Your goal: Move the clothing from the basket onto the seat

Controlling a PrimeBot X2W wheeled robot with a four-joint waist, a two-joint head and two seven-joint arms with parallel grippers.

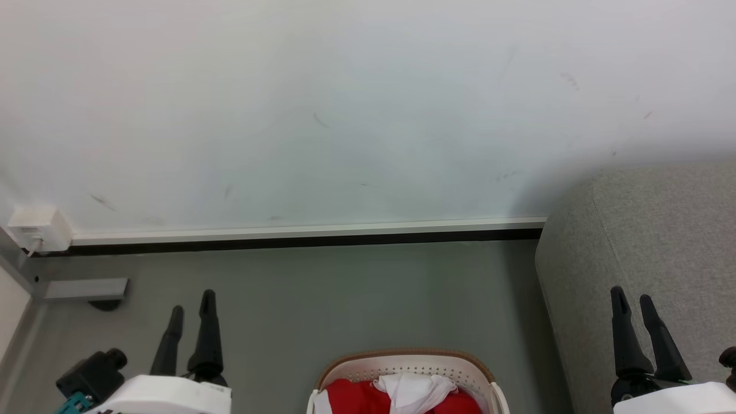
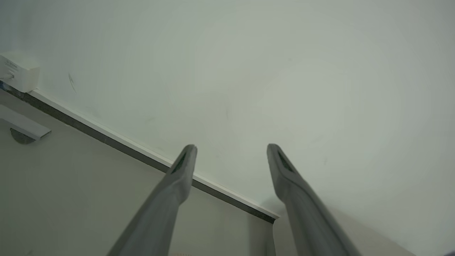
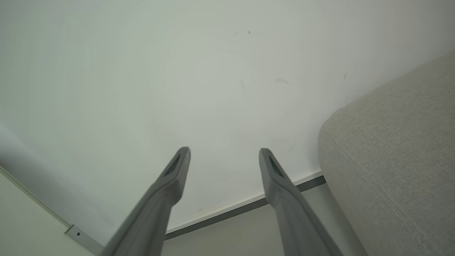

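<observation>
Pale wall (image 1: 368,115), faintly scuffed, takes up the upper half of the head view. A white skirting strip (image 1: 305,229) over a dark line closes it at the foot. Below it spreads the grey floor (image 1: 345,299).

At the right of that view stands the seat (image 1: 661,230), light grey woven upholstery with a rounded corner set against the wall. The right wrist view shows its stitched edge too.

The basket (image 1: 402,363) stands on the floor at the bottom middle, cut off by the edge of the view. It is cream, perforated and tan-rimmed, and sits left of the seat with a strip of floor between them.

The clothing (image 1: 351,399) lies inside the basket, bright red. A crumpled white piece (image 1: 414,391) rests on top of the red; whether it belongs to the same garment cannot be told.

The left tool (image 1: 192,302) hangs over the floor left of the basket. Its two dark fingers are spread wide with nothing between them and point toward the wall, as its own wrist view (image 2: 231,147) confirms. The right tool (image 1: 631,294) hangs in front of the seat's side, likewise spread wide and holding nothing (image 3: 224,150).

At the far left a small white box (image 1: 40,227) sits on the wall just above the skirting. A short grey bracket (image 1: 86,288) lies low on the floor beneath it.
</observation>
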